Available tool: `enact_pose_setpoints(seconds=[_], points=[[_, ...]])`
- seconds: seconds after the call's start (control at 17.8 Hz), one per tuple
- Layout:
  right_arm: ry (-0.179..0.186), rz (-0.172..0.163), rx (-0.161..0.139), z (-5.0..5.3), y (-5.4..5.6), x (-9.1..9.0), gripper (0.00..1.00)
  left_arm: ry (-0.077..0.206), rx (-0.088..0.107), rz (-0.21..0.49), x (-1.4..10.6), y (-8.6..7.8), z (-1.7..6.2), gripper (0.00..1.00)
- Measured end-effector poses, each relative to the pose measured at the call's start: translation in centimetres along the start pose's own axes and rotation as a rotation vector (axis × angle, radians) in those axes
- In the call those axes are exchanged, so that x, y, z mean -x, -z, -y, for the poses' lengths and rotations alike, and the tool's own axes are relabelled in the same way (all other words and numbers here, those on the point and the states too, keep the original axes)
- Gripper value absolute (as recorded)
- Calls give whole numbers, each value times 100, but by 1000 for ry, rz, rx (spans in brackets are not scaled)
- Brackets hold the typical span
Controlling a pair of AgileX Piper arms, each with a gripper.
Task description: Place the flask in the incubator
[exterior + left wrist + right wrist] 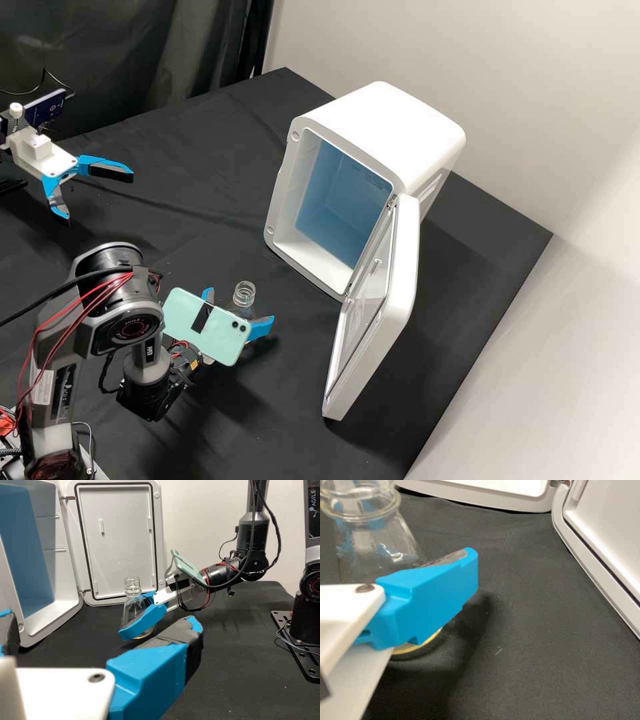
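Standing upright near the front of the bench (200, 173), the flask (245, 295) sits inside the right gripper (235, 312), whose fingers look closed on its lower body. A clean carry would keep it upright, pass left of the open door (377, 313) and go in low over the front lip of the incubator (400, 127), which is farther right. At the far left the left gripper (92, 193) hangs empty, fingers spread. From above, a mint-green device (207, 327) on the right wrist hides most of the flask's body, so the grip is hard to confirm.
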Motion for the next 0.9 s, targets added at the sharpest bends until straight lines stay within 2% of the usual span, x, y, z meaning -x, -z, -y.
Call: enact_pose_setpoints(seconds=[0.9], points=[[0, -2, 1, -1, 2, 1, 0, -4, 1, -21, 13, 30, -5, 100]])
